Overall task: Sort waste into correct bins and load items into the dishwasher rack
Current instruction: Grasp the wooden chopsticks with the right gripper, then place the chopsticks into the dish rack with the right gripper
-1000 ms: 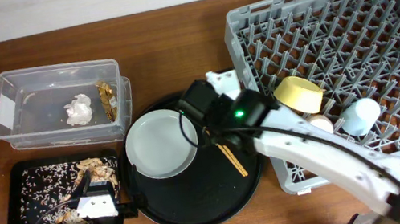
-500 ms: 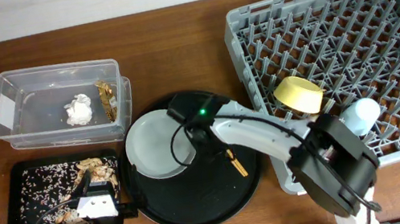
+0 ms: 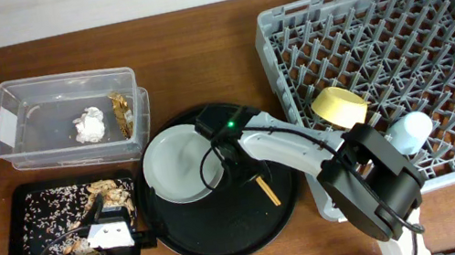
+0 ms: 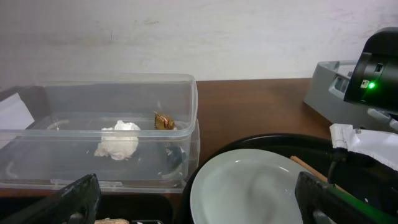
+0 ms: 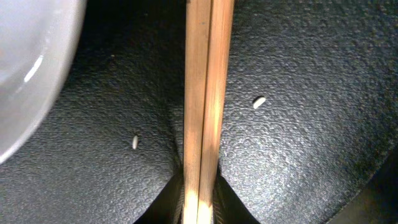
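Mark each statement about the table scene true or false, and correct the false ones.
The crumpled white napkin lies in the clear rectangular plastic tub. True.
The small yellow bowl sits in the large grey pegged plastic rack. True.
The round pale-grey plate stands in that rack. False: it lies on the round black tray.
The thin wooden chopsticks stand in that rack. False: they lie on the round tray.

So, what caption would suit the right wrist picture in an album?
Right gripper pinching wooden chopsticks on the round black tray, pale plate rim at left, two stray rice grains.
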You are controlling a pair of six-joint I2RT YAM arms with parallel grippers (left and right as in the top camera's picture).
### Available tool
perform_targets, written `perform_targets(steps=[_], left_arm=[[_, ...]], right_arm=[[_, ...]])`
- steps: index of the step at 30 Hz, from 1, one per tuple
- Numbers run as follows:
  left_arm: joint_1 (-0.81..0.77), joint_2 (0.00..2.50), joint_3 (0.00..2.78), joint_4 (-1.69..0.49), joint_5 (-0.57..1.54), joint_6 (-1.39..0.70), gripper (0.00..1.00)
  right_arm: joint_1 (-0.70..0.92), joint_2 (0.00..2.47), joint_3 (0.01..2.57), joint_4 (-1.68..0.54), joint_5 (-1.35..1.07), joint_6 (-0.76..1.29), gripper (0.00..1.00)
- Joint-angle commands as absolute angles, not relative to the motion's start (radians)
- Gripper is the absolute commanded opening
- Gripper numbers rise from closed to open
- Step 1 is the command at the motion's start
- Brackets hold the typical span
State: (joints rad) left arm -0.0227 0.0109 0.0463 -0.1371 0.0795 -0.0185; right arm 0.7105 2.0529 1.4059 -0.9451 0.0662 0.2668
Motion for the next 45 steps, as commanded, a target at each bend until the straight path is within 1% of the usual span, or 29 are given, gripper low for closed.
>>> perform_targets(steps=[1,4,5,6,12,16,18,20,22,24,25,26,30,32,37,40,45], left_arm=[[-0.017,0.006,0.038,-0.134,0.090,-0.006,0.99],[-0.017,0.006,0.038,-0.134,0.090,-0.006,0.99],[-0.017,0.006,0.038,-0.134,0.090,-0.006,0.99],[-0.017,0.006,0.038,-0.134,0.090,-0.006,0.99],[-0.017,0.006,0.038,-0.134,0.090,-0.006,0.99],[-0.017,0.006,0.038,-0.134,0.090,-0.006,0.99],[-0.017,0.006,0.038,-0.134,0.090,-0.006,0.99],[-0.017,0.006,0.038,-0.134,0.090,-0.006,0.99],[-0.017,0.006,0.038,-0.135,0.090,-0.006,0.99],[-0.017,0.006,0.038,-0.134,0.090,-0.006,0.99],[-0.017,0.006,0.038,-0.134,0.090,-0.006,0.99],[-0.017,0.006,0.038,-0.134,0.090,-0.006,0.99],[-0.017,0.006,0.038,-0.134,0.090,-0.006,0.99],[-0.017,0.006,0.038,-0.134,0.090,-0.006,0.99],[-0.017,0.006,0.038,-0.134,0.090,-0.006,0.99],[-0.017,0.006,0.038,-0.134,0.090,-0.006,0.99],[-0.017,0.006,0.038,-0.134,0.090,-0.006,0.99]], right_arm=[[0.694,2.050,1.397,-0.957,0.113,0.296,0.25],[0.690,1.966,1.398,-0.955,0.125,0.293,0.31],[0.686,1.941,1.398,-0.949,0.124,0.293,0.34],[0.680,1.927,1.397,-0.946,0.124,0.293,0.40],[0.646,1.952,1.378,-0.916,0.121,0.251,0.40],[0.642,1.978,1.319,-0.846,0.017,0.187,0.40],[0.640,1.984,1.280,-0.821,0.019,0.187,0.39],[0.632,1.985,1.240,-0.787,0.020,0.187,0.31],[0.620,1.985,1.222,-0.780,0.022,0.191,0.29],[0.611,1.985,1.222,-0.785,0.018,0.191,0.20],[0.608,1.985,1.224,-0.793,0.018,0.191,0.09],[0.607,1.978,1.230,-0.809,0.018,0.191,0.04],[0.607,1.880,1.309,-0.895,0.024,0.208,0.04],[0.601,1.779,1.383,-0.957,0.111,0.282,0.04],[0.519,1.565,1.435,-0.962,0.171,0.292,0.04],[0.451,1.565,1.427,-0.970,0.249,0.238,0.04],[0.349,1.697,1.397,-0.955,0.241,0.187,0.04]])
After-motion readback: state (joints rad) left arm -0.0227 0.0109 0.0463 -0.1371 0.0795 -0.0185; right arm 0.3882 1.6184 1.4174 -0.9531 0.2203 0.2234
